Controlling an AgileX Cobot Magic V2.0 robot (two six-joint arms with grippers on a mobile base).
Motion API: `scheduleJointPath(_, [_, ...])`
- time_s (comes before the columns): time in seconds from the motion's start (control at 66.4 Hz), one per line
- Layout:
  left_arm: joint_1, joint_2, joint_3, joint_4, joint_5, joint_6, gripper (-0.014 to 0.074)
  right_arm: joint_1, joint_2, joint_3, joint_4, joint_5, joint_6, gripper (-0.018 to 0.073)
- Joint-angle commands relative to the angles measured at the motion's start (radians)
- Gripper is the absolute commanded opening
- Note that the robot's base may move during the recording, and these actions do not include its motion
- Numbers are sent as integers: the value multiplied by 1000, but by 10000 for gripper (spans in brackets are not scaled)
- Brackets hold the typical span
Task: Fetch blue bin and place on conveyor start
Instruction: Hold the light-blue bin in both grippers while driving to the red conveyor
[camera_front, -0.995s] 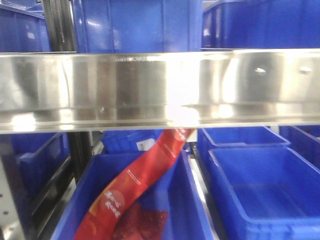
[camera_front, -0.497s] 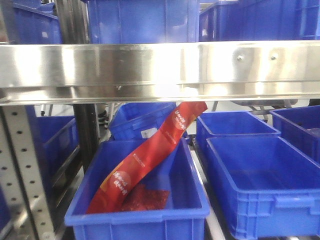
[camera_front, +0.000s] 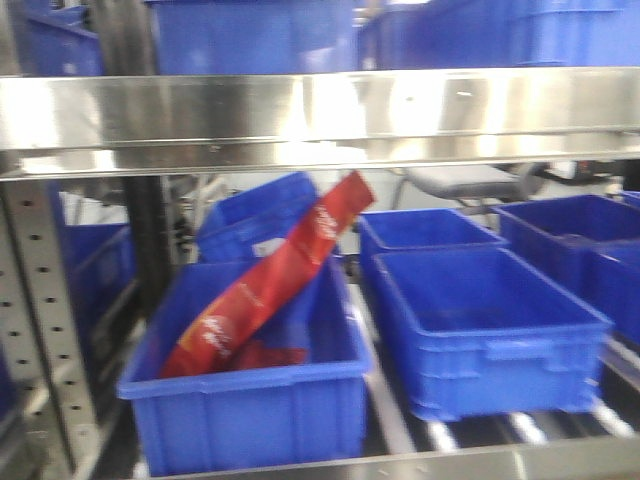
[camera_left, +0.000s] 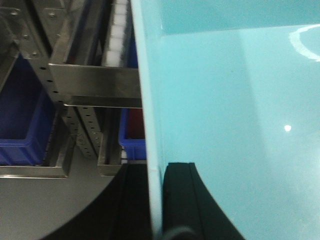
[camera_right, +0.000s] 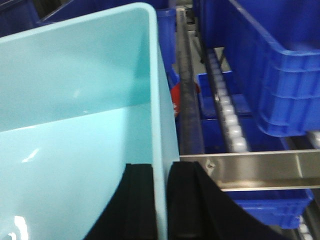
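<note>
The left gripper (camera_left: 156, 175) and right gripper (camera_right: 161, 172) each clamp 1 wall of the blue bin (camera_right: 75, 110). Judged light, stiff and slippery; hold opposite walls level.

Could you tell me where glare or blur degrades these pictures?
Front-facing view: blurred overall, with glare washing out the steel shelf rail. Left wrist view: small bright glints on the blue bin, while the racking behind is fairly sharp. Right wrist view: soft throughout, with faint glints low on the bin.
</note>
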Motion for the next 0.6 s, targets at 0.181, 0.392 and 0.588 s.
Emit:
scheduleJointPath(0.181, [-20, 9, -4, -70, -143, -3, -111, 21, -2, -1, 80, -183, 7, -163])
scheduleJointPath(0.392, [-20, 9, -4, -70, -143, -3, -111, 21, -2, -1, 80, -186, 7, -163])
scheduleJointPath(0.588, [-20, 9, -4, -70, -143, -3, -111, 21, -2, -1, 80, -186, 7, -163])
